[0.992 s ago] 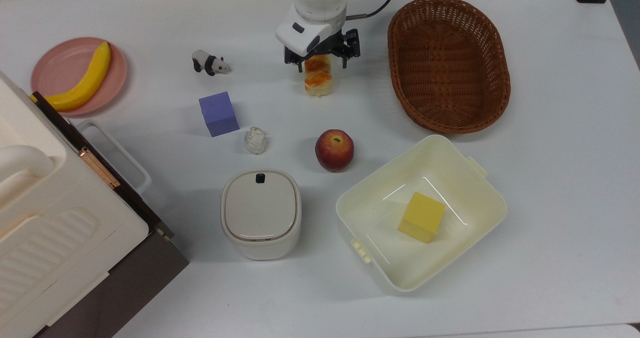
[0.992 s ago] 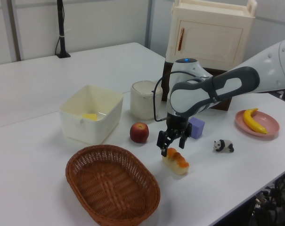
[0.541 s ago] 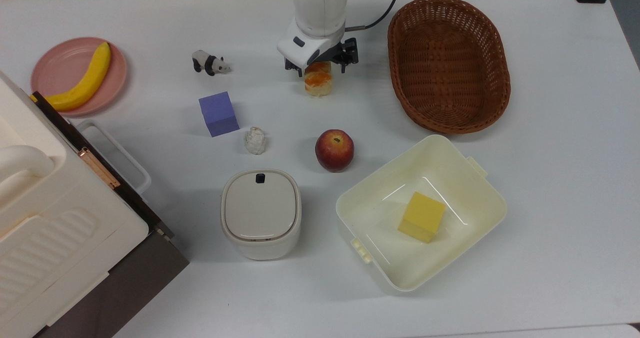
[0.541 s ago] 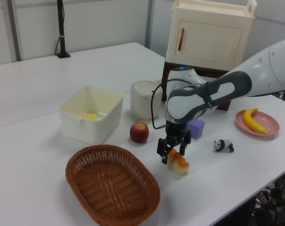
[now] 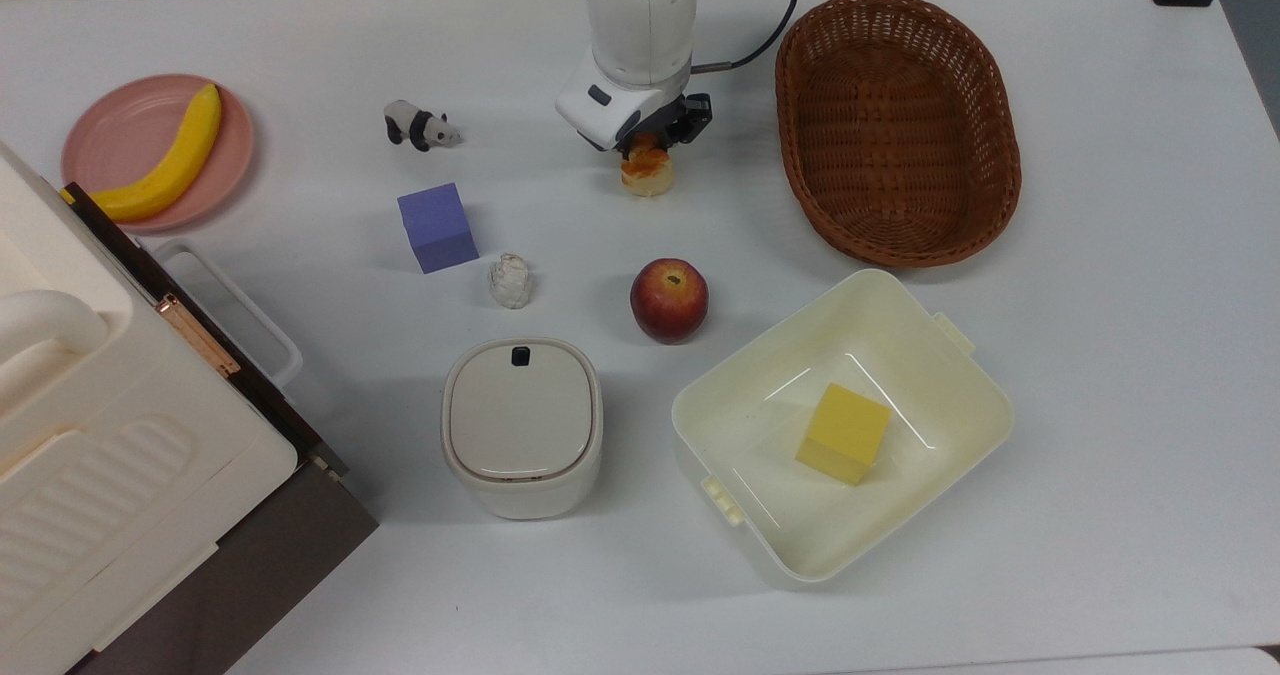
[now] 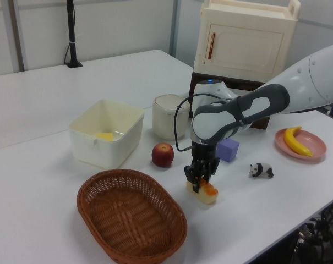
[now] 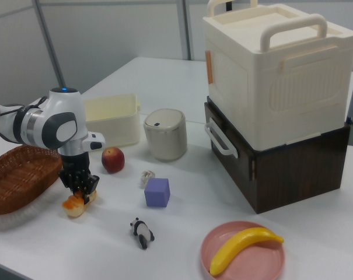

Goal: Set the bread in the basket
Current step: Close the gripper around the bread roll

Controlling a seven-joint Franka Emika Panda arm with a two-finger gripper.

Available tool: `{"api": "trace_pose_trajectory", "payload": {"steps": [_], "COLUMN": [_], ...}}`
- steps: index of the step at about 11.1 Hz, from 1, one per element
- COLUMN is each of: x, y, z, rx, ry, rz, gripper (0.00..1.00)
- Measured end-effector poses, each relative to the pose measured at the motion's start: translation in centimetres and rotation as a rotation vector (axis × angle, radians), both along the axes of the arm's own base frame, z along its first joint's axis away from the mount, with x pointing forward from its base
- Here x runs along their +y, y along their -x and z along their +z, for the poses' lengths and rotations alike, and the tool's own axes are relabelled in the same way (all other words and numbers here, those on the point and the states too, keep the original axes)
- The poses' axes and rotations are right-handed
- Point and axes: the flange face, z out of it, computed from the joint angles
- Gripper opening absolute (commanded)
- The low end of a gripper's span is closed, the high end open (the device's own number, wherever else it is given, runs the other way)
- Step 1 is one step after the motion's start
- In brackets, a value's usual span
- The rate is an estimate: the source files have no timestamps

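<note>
In the top view I have the table (image 5: 1100, 355) filling the frame, with the basket (image 5: 897, 125) at the upper right and the bread (image 5: 646, 173) at upper centre, well apart from it to the top view's left. My gripper (image 5: 648, 145) sits over the bread's upper end. The panda figurine (image 5: 420, 126) stands further left, the plate (image 5: 120, 135) with the banana (image 5: 165, 160) on it at the upper left edge. Below the panda lies the cube (image 5: 437, 227), the small lumpy figurine (image 5: 510, 281) just to its lower right. The apple (image 5: 668, 300) lies at centre, below the bread. The lidded pot (image 5: 521, 427) is lower centre, the tub (image 5: 760, 425) to its right holding a block (image 5: 843, 433). The stacked boxes (image 5: 110, 455) fill the lower left.
</note>
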Motion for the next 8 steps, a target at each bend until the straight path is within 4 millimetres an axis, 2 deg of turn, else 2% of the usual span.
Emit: {"api": "trace_pose_trajectory", "payload": {"steps": [4,5,6,8], "x": [-0.02,-0.01,-0.02,-0.02], "y": [-0.18,-0.24,-0.27,-0.31], "z": [0.18,0.24,0.26,0.27], "rx": [-0.005,-0.006,-0.007,-0.007], "ry": [-0.001,-0.001,-0.001,-0.001], "rz": [-0.001,-0.001,-0.001,-0.002], "gripper": [0.03,0.14,0.03,0.00]}}
